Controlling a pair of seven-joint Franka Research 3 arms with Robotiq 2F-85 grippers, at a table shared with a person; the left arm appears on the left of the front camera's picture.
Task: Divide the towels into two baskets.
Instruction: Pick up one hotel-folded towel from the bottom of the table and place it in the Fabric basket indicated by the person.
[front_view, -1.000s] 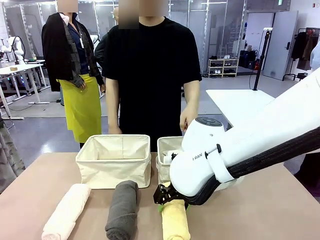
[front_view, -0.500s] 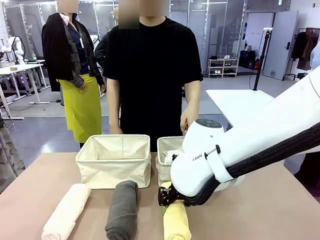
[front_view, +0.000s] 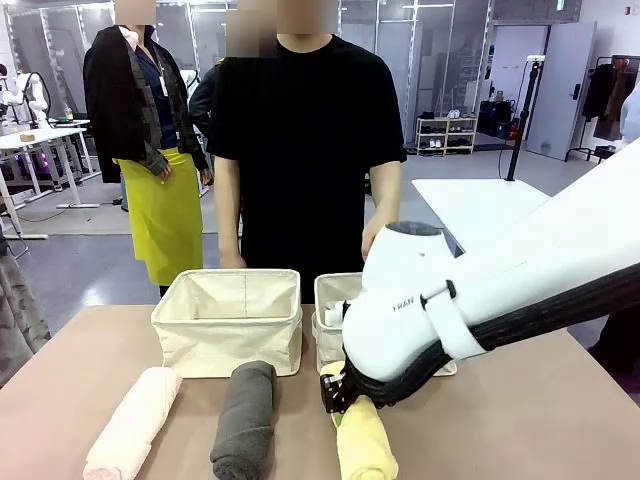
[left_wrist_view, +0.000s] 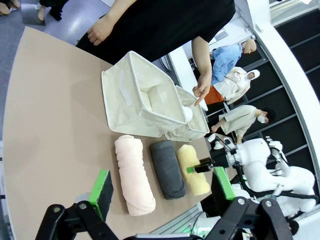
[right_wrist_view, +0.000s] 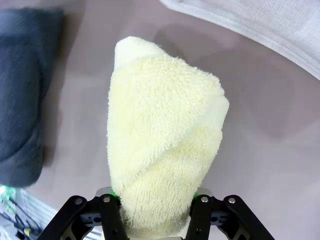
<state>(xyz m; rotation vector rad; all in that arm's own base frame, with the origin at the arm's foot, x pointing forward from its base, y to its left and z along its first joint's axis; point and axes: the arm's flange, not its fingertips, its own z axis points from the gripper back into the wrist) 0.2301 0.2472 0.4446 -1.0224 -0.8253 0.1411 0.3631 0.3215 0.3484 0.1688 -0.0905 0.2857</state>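
Note:
The yellow towel (front_view: 365, 445) lies at the front of the table, with my right gripper (front_view: 341, 393) shut on its far end. Up close, the fingers clamp the yellow roll (right_wrist_view: 162, 150) on both sides around my right gripper (right_wrist_view: 155, 220). The pink towel (front_view: 130, 425) and dark grey towel (front_view: 243, 420) lie side by side to its left. Behind them stand two cream baskets (front_view: 230, 325) (front_view: 330, 292), the right one partly hidden by my arm. The white towel (left_wrist_view: 187, 114) rests in that basket. My left gripper (left_wrist_view: 162, 184) hangs open high above the table.
A person in black stands at the far edge, one hand (left_wrist_view: 200, 92) pointing down over the right basket. Bare table (front_view: 540, 420) lies to the right of my arm. The grey towel (right_wrist_view: 22, 125) sits close beside the yellow one.
My right arm has risen slightly, and the yellow towel in its grip has shifted a little to the right and toward the front edge.

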